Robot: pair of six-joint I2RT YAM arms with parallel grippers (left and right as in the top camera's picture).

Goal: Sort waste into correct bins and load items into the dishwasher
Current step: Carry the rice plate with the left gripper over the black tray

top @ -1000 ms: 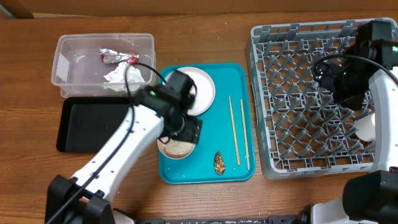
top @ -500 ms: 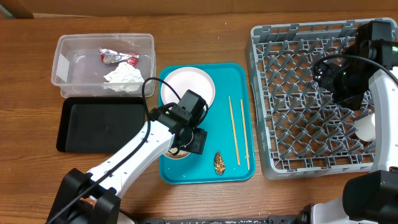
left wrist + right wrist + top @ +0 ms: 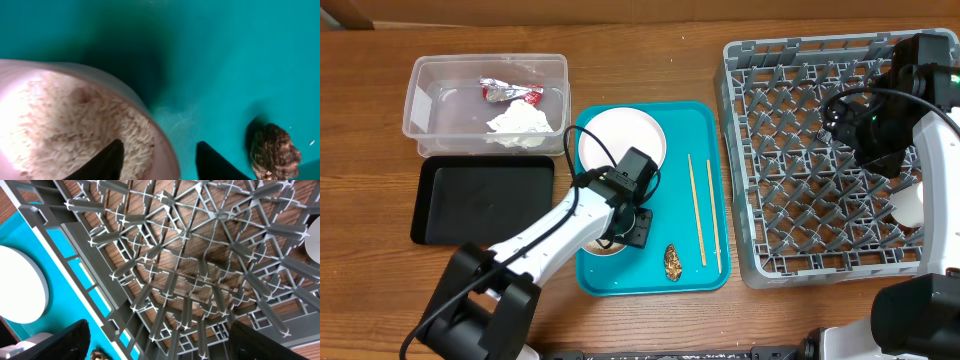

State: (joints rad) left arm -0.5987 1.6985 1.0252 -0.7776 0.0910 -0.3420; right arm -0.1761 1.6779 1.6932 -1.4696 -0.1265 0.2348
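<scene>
Left gripper [image 3: 159,144], fingers spread, straddles the right rim of the rice bowl [image 3: 115,82]; brown lump [image 3: 274,150] lies right. Right gripper [image 3: 160,345] hangs spread above the rack [image 3: 200,255].

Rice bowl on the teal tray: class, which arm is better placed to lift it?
Left: the left hand, open, straddles the rim of the bowl; the right hand hangs over the dish rack.

A brown wooden table [image 3: 650,50] fills the overhead view, its grain running left to right, evenly lit. Far up-left of the teal tray [image 3: 685,125], in the corner, lies a paler tan patch [image 3: 342,10] — unidentifiable.
</scene>
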